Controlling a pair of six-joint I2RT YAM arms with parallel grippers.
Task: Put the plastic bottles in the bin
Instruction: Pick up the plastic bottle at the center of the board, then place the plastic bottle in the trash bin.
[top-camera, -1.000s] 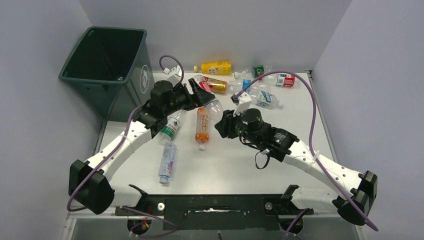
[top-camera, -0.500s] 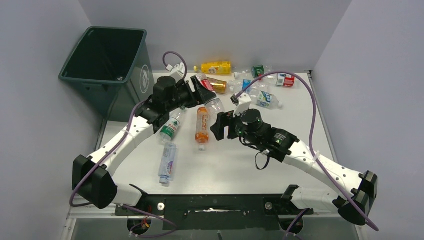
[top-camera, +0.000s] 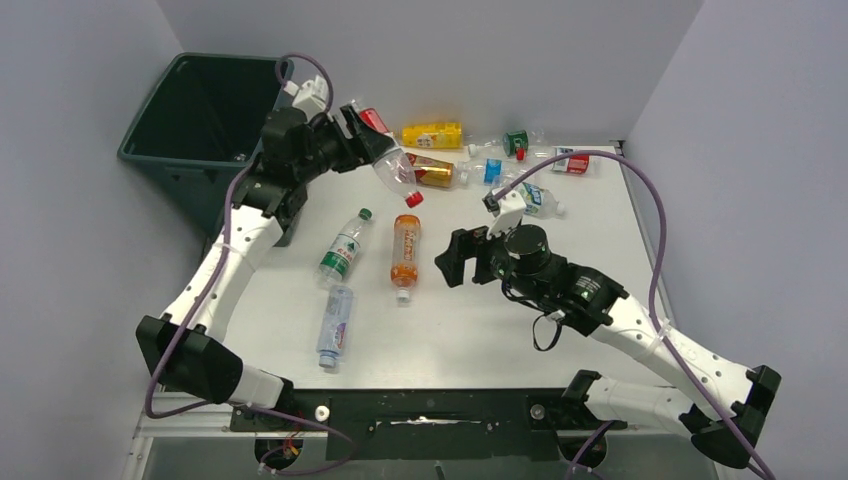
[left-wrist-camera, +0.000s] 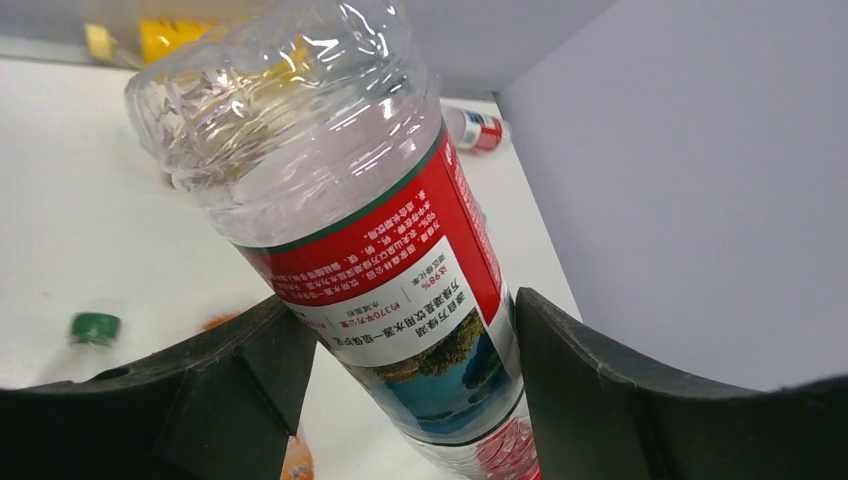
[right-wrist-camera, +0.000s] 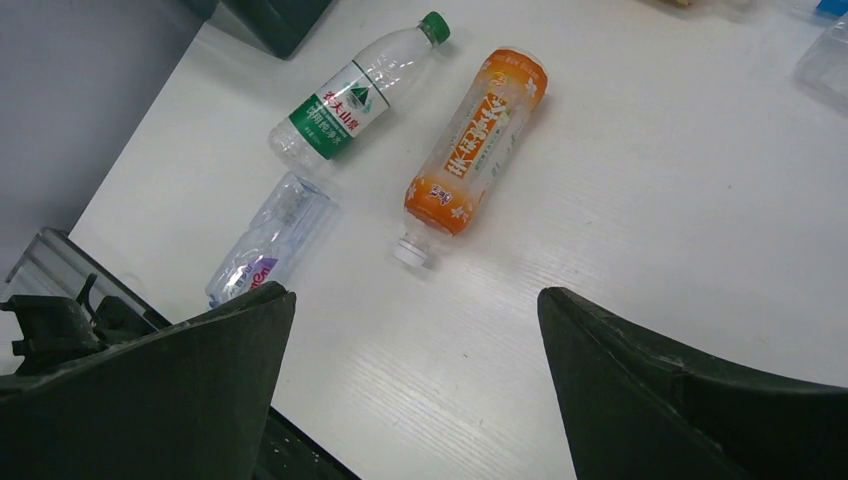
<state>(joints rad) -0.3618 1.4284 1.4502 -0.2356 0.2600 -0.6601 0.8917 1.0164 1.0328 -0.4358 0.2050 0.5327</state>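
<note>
My left gripper (top-camera: 356, 134) is shut on a clear plastic bottle with a red label (top-camera: 390, 165), held up in the air just right of the dark green bin (top-camera: 266, 178), red cap pointing down. In the left wrist view the bottle (left-wrist-camera: 350, 200) fills the space between both fingers of the left gripper (left-wrist-camera: 400, 350). My right gripper (top-camera: 456, 258) stands open over the table, right of an orange bottle (top-camera: 404, 250); nothing is between the fingers of the right gripper (right-wrist-camera: 415, 330). A green-label bottle (top-camera: 342, 250) and a clear bottle (top-camera: 335, 325) lie left of the orange one.
Along the back of the table lie a yellow bottle (top-camera: 432, 134), a red-gold one (top-camera: 432, 172) and several clear ones (top-camera: 535, 200). The right wrist view shows the orange bottle (right-wrist-camera: 475, 140), the green-label bottle (right-wrist-camera: 350, 95) and the clear bottle (right-wrist-camera: 265, 245) near the table's front-left edge.
The left arm has lifted the red-label bottle higher in the air and swung it up and left toward the bin. The right gripper has opened wide and shifted slightly right.
</note>
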